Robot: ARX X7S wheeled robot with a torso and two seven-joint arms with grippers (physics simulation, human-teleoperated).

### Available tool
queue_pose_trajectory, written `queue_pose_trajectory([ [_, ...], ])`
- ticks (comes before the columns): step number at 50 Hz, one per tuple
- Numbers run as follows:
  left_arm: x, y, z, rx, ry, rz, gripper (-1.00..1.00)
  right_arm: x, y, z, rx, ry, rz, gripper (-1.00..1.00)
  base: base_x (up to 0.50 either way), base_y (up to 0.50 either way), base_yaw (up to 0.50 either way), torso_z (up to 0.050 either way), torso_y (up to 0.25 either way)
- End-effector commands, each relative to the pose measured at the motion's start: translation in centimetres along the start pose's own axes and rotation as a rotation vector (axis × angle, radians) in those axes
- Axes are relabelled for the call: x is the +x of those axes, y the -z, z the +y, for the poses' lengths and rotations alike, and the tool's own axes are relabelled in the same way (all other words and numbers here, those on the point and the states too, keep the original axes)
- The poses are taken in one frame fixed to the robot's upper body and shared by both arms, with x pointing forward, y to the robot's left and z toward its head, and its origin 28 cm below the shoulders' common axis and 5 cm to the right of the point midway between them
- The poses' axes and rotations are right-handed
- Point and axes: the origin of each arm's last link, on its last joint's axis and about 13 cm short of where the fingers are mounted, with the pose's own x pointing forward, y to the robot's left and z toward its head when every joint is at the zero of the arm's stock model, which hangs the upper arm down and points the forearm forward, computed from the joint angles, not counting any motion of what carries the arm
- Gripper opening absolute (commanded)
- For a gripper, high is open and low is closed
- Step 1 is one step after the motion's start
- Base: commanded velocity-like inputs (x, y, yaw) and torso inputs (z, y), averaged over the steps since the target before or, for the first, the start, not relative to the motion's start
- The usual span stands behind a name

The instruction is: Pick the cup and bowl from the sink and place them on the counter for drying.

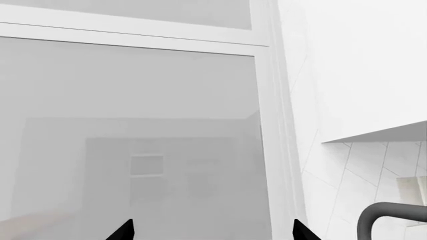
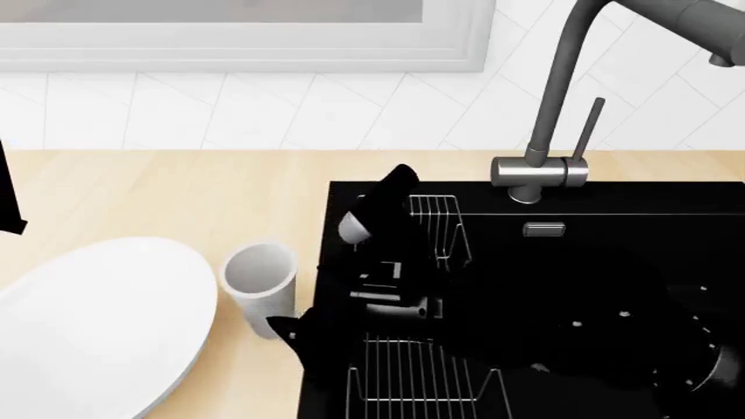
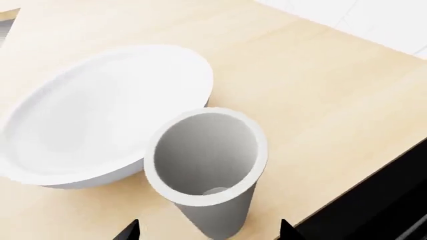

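On the broad light beige wood-look counter (image 2: 152, 196), leftmost item: large plain white shallow round bowl (image 2: 87, 327), resting upright. Just right of it, near but apart in the right wrist view: small plain white handleless cup (image 2: 261, 284), upright, mouth open, close to the counter's edge beside the black rectangular sink (image 2: 652, 236). Right wrist view shows the cup's hollow interior and the bowl's top rim. Right gripper (image 3: 207, 231): two dark fingertips spread apart either side of the cup's base, not touching it. In the head view the black right arm (image 2: 524, 323) overlies the wire rack (image 2: 437, 227) and hides much of the basin. Grey metal tap (image 2: 559, 113) stands behind. Left gripper (image 1: 212, 231): jaws spread, empty, facing a frosted window pane (image 1: 127, 130), seen only in the left wrist view.
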Motion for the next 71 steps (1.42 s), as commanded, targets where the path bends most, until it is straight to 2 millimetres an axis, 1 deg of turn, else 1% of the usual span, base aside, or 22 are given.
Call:
queue_pose_trajectory([
  [1,0.1,-0.1,0.0,0.001,0.002,-0.002,1.00,-2.5,-0.4,1.0,-0.051,0.003,-0.002,1.00,0.00,0.00,0.00,0.000,0.000],
  [5,0.1,-0.2,-0.1,0.001,0.004,-0.002,1.00,-3.9,-0.5,1.4,-0.067,0.016,-0.022,1.00,0.00,0.00,0.00,0.000,0.000],
  [14,0.1,-0.2,0.0,0.004,0.004,-0.002,1.00,-8.2,-1.2,2.8,-0.110,0.069,-0.087,1.00,0.00,0.00,0.00,0.000,0.000],
  [18,0.0,-0.1,0.0,0.004,0.004,-0.001,1.00,-9.6,-1.2,3.3,-0.124,0.095,-0.109,1.00,0.00,0.00,0.00,0.000,0.000],
  [25,0.0,0.0,-0.1,0.005,0.006,0.002,1.00,-11.7,-1.1,4.2,-0.158,0.160,-0.224,1.00,0.00,0.00,0.00,0.000,0.000],
  [31,0.0,0.0,-0.2,0.006,0.010,0.003,1.00,-14.3,-0.9,4.9,-0.189,0.262,-0.356,1.00,0.00,0.00,0.00,0.000,0.000],
  [38,0.0,0.1,-0.4,0.006,0.017,0.005,1.00,-16.0,-0.9,5.4,-0.240,0.376,-0.461,1.00,0.00,0.00,0.00,0.000,0.000],
  [46,0.0,0.2,-0.4,0.008,0.018,0.009,1.00,-17.3,-1.6,5.8,-0.356,0.563,-0.606,1.00,0.00,0.00,0.00,0.000,0.000],
  [56,-0.1,0.6,-0.6,0.005,0.020,0.016,1.00,-17.9,-1.7,6.5,-0.447,0.789,-0.827,1.00,0.00,0.00,0.00,0.000,0.000],
  [61,-0.2,0.6,-0.7,0.001,0.021,0.017,1.00,-17.8,-1.6,7.2,-0.490,0.824,-0.904,1.00,0.00,0.00,0.00,0.000,0.000],
  [69,-0.4,0.9,-0.7,-0.005,0.022,0.018,1.00,-17.3,-1.7,7.7,-0.545,0.835,-0.999,1.00,0.00,0.00,0.00,0.000,0.000],
  [71,-0.4,0.9,-0.7,-0.007,0.021,0.014,1.00,-17.2,-1.8,8.0,-0.571,0.835,-1.053,1.00,0.00,0.00,0.00,0.000,0.000],
])
